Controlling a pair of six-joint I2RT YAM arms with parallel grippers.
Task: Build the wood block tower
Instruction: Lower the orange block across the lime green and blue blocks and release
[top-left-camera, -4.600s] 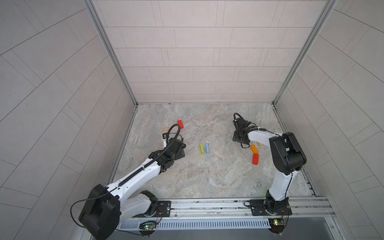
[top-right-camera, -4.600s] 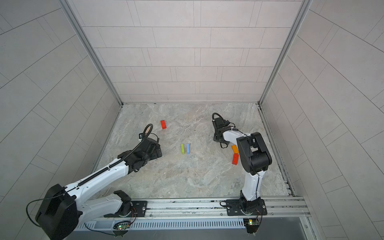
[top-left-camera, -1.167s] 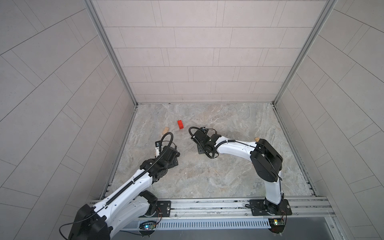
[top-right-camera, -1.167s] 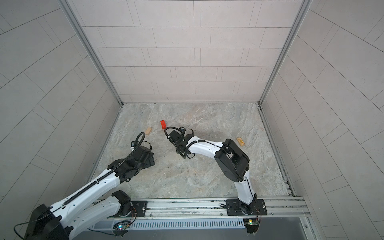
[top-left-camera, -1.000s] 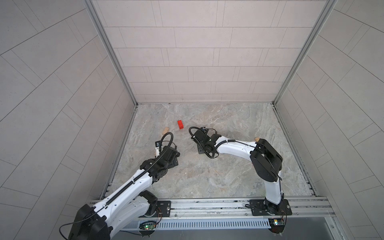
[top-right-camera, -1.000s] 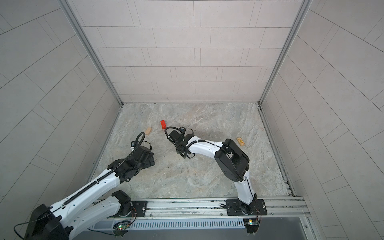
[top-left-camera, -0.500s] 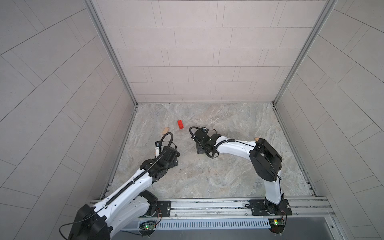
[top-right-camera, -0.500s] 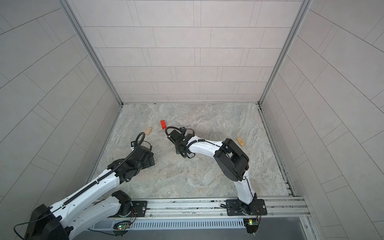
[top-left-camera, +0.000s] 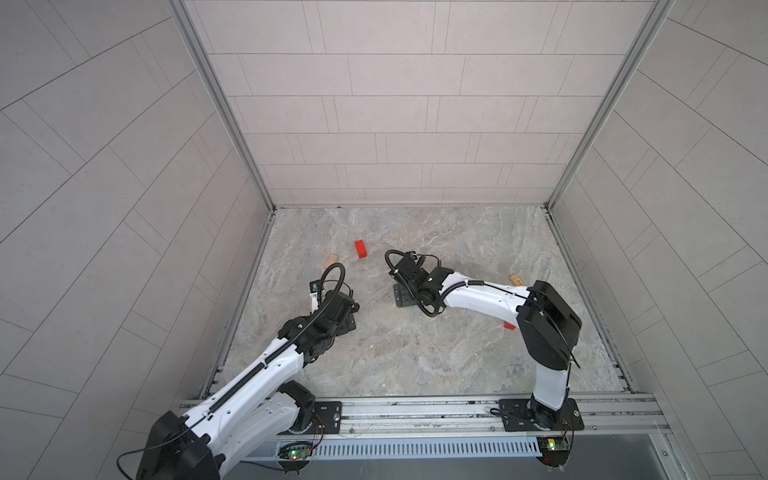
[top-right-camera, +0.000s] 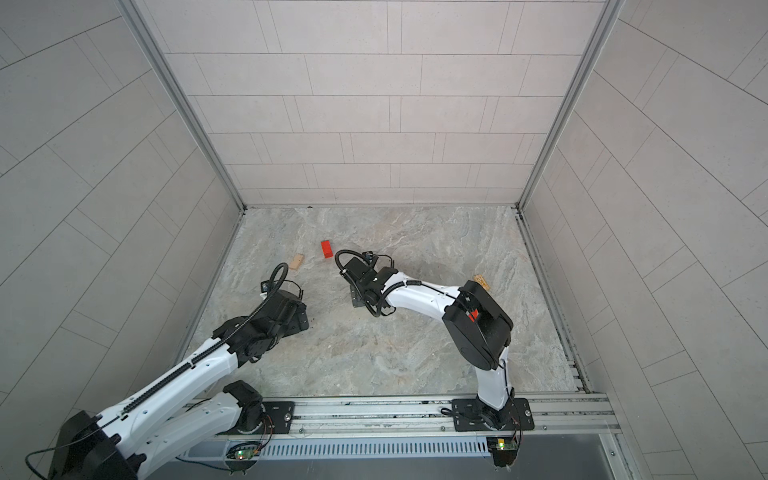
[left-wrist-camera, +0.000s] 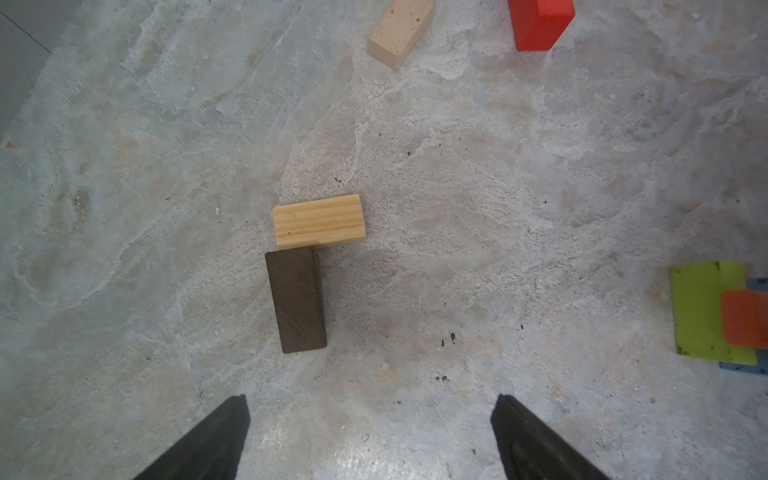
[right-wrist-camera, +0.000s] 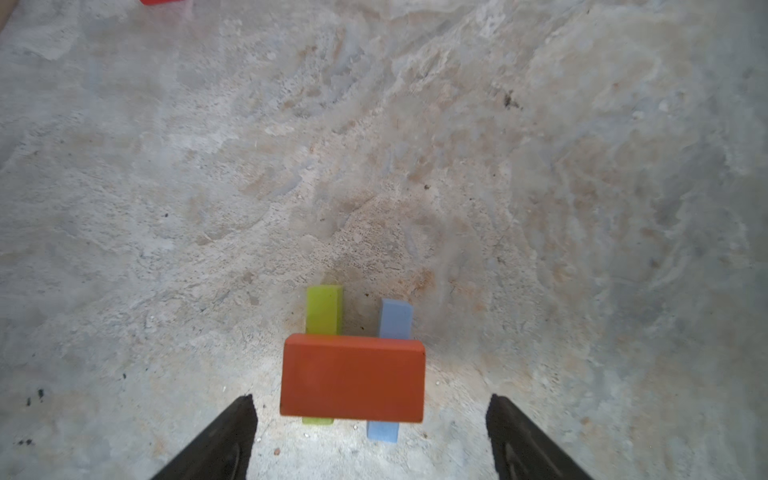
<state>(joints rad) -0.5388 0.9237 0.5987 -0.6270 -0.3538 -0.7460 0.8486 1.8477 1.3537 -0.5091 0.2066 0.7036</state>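
On the left, the left gripper (left-wrist-camera: 370, 398) hangs open over bare desk (left-wrist-camera: 540, 187), its jaws wide with nothing between them, just short of the dark brown block (left-wrist-camera: 296, 301). One end of that block touches the tan block (left-wrist-camera: 319, 221), and the two form an L. We judge this the first hazard: because they lie in contact, closing on either one would likely drag or swing its neighbour. Beyond them, well apart, lie a pale tan block (left-wrist-camera: 401, 29) and a red block (left-wrist-camera: 540, 23).

Toward the middle stands the tower (right-wrist-camera: 353, 361). A green bar (right-wrist-camera: 324, 309) and a blue bar (right-wrist-camera: 396, 318) lie side by side on the desk, with an orange block (right-wrist-camera: 353, 376) laid flat across them. The right gripper (right-wrist-camera: 370, 397) is over it, open, with its fingers clear of both ends of the orange block. That block sits toward one end of the bars, not centred. We think a finger clipping it on the way off, or a careless next placement, could skew it or tip a narrow bar.

In both top views the tower is hidden beneath the right gripper, and the brown-and-tan pair beneath the left gripper. Only the wrist views show them. In turn, a top view shows a far tan block (top-left-camera: 514, 279) and a second red block (top-left-camera: 509, 325) peeping from under the right arm. Neither wrist view shows these two.
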